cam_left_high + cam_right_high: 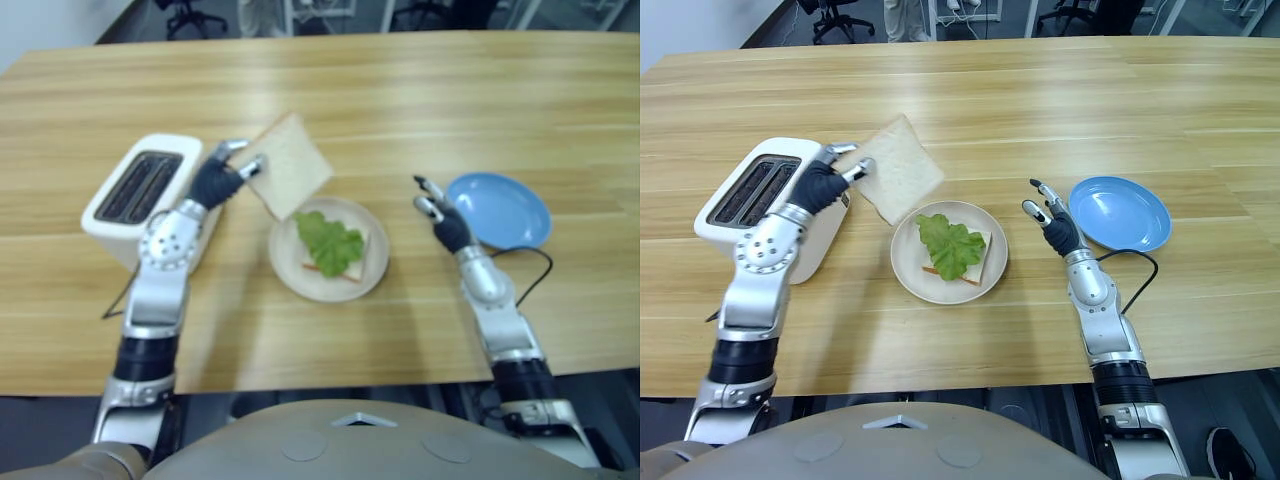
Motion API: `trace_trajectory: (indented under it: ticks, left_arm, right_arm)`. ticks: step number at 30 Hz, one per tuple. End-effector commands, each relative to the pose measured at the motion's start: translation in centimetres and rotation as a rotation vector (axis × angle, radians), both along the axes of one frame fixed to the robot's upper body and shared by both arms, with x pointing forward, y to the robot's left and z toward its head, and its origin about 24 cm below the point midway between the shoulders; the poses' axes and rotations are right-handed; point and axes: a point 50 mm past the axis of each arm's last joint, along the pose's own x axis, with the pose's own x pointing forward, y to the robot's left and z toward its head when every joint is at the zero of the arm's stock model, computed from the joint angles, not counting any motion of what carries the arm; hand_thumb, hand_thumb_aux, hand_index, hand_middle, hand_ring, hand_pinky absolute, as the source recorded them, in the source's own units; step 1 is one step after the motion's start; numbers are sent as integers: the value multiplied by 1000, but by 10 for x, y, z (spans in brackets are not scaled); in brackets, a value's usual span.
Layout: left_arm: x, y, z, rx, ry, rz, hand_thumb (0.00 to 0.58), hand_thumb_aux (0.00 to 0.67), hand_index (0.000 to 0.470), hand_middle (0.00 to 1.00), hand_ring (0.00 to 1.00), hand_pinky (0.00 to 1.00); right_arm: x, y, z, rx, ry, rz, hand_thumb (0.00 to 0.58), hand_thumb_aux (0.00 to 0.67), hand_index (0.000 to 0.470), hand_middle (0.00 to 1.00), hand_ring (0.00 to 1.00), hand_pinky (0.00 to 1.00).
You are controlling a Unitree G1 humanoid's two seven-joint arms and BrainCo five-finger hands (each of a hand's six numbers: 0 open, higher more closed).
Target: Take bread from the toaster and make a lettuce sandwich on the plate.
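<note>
Your left hand (222,178) is clamped on the second bread slice (292,165), just beside the toaster (140,195). On the plate (290,272), lettuce (330,243) already covers the bottom slice (980,258). I judge only capping remains. Your right hand (440,215) is spread, empty.

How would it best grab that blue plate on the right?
Pinch the blue plate by its raised rim on the side nearest the right hand, coming from the plate's left. It lies flat and shallow, so probably only the rim offers a hold.
</note>
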Motion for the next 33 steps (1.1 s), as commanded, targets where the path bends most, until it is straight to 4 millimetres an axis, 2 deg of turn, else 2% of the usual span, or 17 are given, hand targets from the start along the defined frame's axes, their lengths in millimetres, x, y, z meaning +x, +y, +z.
trace_trajectory:
  ticks: [1, 5, 13, 18, 25, 33]
  left_arm:
    - [7, -27, -25, 43, 107, -186, 580, 670, 460, 1000, 1000, 1000]
    - [19, -40, -38, 144, 147, -326, 580, 670, 460, 1000, 1000, 1000]
    - [40, -51, -50, 196, 257, -536, 580, 670, 460, 1000, 1000, 1000]
    - [56, -54, -52, 279, 246, -541, 580, 670, 460, 1000, 1000, 1000]
    - [69, -58, -56, 379, 238, -554, 580, 670, 460, 1000, 1000, 1000]
    - [70, -70, -69, 486, 262, -617, 580, 670, 460, 1000, 1000, 1000]
  right_arm:
    - [2, -6, -1, 18, -2, -25, 0, 0, 0, 0, 0, 0]
    - [2, -10, -3, 17, 0, -30, 0, 0, 0, 0, 0, 0]
    - [4, -10, -8, 19, 9, -36, 0, 0, 0, 0, 0, 0]
    - [4, -9, -10, 19, 14, -32, 0, 0, 0, 0, 0, 0]
    - [4, -9, -9, 15, 14, -28, 0, 0, 0, 0, 0, 0]
    - [1, -5, -9, 8, 14, -9, 0, 0, 0, 0, 0, 0]
